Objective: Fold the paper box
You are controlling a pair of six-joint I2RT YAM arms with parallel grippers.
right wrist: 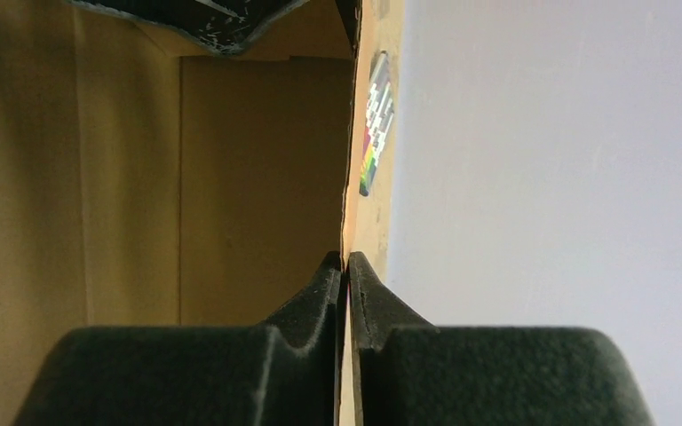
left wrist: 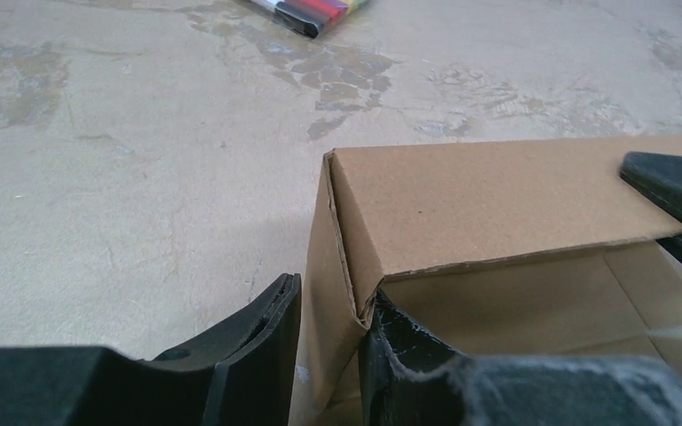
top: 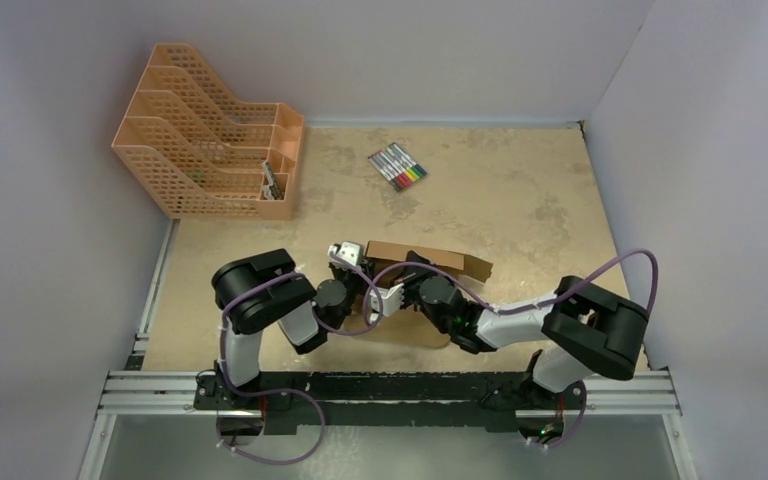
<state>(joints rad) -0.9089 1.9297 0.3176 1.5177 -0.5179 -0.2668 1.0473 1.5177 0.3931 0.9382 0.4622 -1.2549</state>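
Note:
The paper box (top: 428, 260), plain brown cardboard and partly formed, lies on the table between both arms. In the left wrist view its long side panel (left wrist: 497, 200) leans in over the open inside. My left gripper (left wrist: 330, 346) straddles the box's left end wall, one finger outside and one inside, loose around the doubled cardboard. My right gripper (right wrist: 346, 266) is shut on the thin edge of a side wall (right wrist: 266, 186). From above, the left gripper (top: 358, 292) and the right gripper (top: 408, 292) meet at the box's far side.
A pack of coloured markers (top: 398, 166) lies behind the box, mid-table. The orange mesh file rack (top: 210, 130) stands at the back left. Grey walls close in both sides and the back. A metal rail (top: 390, 385) runs along the near edge.

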